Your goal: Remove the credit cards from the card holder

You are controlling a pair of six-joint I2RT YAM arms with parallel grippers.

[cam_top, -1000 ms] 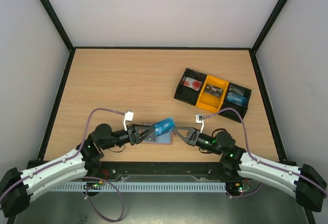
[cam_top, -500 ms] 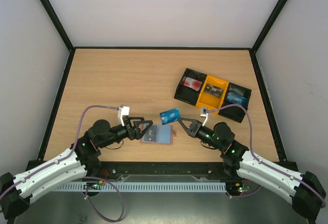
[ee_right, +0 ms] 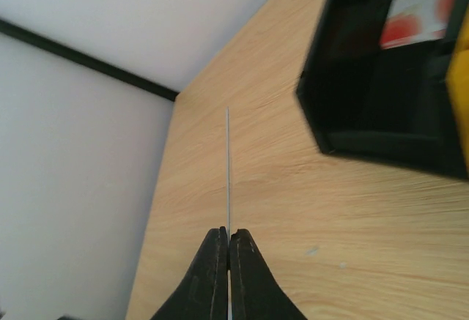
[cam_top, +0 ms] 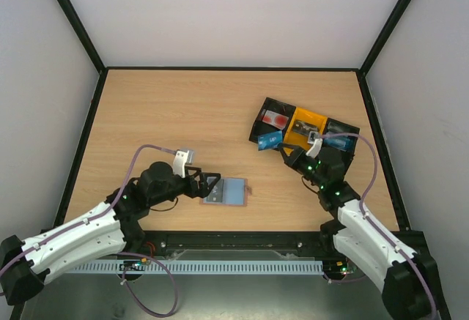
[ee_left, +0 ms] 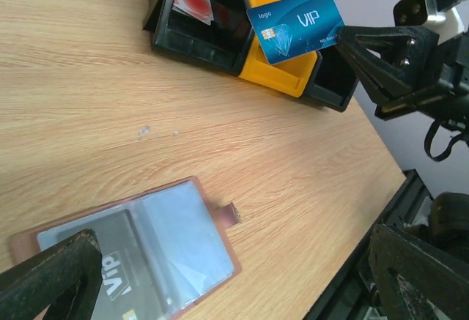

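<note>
The light wood-grain bench (cam_top: 161, 115) carries two things, well apart from each other. At about 6 o'clock from its middle, near the front edge, the card holder (cam_top: 226, 190) lies open and flat, blue-grey with brown edging, its small brown tab pointing to 3 o'clock. At about 3 o'clock sits the black-and-yellow three-compartment tray (ee_left: 198, 47), set at a slant.

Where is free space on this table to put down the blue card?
The back-left area of the table, left of the tray, is bare. So is the strip between card holder and tray. Crowded: the near edge, around card holder and left hand.
</note>
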